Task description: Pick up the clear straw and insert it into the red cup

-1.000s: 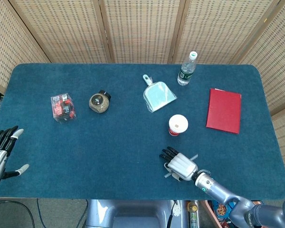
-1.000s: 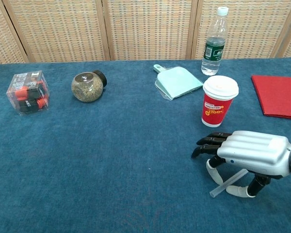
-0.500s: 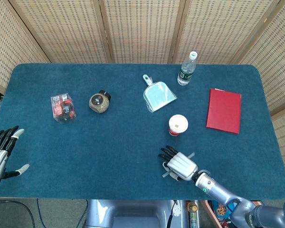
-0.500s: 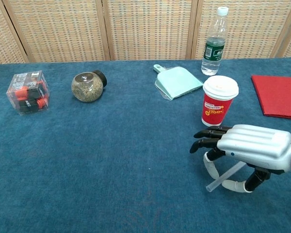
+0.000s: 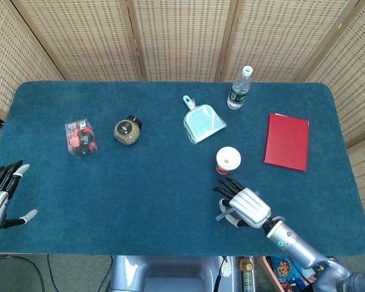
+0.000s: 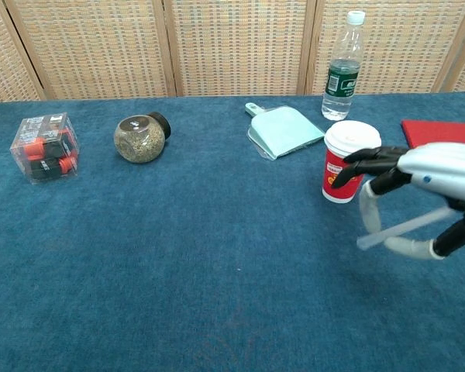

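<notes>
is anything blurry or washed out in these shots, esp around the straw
Chest view: the right hand and the clear straw it holds are smeared by motion blur, while the red cup is sharp. Head view: sharp all over with even light, but the straw is tiny and mostly hidden under the hand.

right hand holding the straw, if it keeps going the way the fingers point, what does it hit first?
Probably the red cup. In the head view the right hand points up-left, its fingertips just below the cup. In the chest view they overlap it, so depth is unclear; it may pass slightly left.
</notes>
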Robot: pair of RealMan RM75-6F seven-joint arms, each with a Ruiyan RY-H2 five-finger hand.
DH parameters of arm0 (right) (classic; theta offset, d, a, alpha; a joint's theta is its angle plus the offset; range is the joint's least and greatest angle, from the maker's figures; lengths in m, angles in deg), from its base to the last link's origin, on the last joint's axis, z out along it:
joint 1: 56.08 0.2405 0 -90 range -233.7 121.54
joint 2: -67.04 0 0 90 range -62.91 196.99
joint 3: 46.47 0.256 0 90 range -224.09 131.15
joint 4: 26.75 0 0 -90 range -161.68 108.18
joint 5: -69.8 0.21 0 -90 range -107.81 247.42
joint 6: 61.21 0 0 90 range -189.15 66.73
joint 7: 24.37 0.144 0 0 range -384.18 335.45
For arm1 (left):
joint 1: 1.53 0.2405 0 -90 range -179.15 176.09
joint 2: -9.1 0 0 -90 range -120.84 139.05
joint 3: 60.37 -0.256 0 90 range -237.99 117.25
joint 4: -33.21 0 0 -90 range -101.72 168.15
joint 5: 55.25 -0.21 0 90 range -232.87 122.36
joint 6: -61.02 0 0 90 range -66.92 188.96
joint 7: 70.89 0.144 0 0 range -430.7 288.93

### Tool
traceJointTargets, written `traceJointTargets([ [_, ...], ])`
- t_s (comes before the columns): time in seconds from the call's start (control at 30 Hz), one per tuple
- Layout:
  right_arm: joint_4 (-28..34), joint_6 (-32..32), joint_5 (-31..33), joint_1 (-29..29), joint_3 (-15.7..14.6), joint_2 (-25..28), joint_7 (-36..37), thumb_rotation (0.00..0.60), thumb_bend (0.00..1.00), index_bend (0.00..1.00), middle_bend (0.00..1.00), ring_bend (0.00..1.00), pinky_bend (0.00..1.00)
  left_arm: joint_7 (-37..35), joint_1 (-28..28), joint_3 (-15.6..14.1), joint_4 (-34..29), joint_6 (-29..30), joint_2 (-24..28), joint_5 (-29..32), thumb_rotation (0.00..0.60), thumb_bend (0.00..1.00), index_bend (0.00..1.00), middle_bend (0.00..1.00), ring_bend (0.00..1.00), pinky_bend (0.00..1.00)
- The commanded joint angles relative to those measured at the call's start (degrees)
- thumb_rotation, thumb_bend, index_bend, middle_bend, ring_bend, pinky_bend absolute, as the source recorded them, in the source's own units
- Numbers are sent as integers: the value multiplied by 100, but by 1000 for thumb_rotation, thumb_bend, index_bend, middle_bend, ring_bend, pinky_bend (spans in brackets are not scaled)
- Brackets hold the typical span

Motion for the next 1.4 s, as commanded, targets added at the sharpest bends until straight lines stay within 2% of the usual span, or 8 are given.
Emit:
traceJointTargets([
  [0.03,299,242,236,-144,158,452,327,600,472,678,227,0,74,3,-2,-5,-29,-4,39,-15,600,198,0,0,0,0],
  [0.47,1040,177,1403,-95,1082,1250,1786,600,486,678,234,0,74,-59,-15,77,-214,5,436,107,600,197,0,0,0,0],
  [0.53,1220,59,1656,-24,1304,1331,2113,600,487,678,235,0,74,-64,-37,118,-299,-4,543,147,600,197,0,0,0,0],
  [0.57,1405,-73,1993,70,1560,1333,2503,600,487,678,236,0,74,-61,-63,164,-391,-2,646,177,600,198,0,0,0,0],
  [0.6,1470,-186,2165,127,1669,1342,2622,600,487,679,236,0,74,-43,-77,178,-447,-23,705,198,600,198,0,0,0,0],
  [1.0,1582,-1114,3701,658,2595,830,3370,600,492,687,240,0,74,165,-187,293,-886,-216,1071,488,600,198,0,0,0,0],
  [1.17,1416,-1400,4089,750,2778,595,3560,600,491,687,240,0,74,300,-195,335,-979,-218,1087,623,600,197,0,0,0,0],
  [1.4,1087,-1444,4184,788,2866,222,3535,600,494,687,242,0,74,375,-227,327,-1011,-301,1040,660,600,197,0,0,0,0],
])
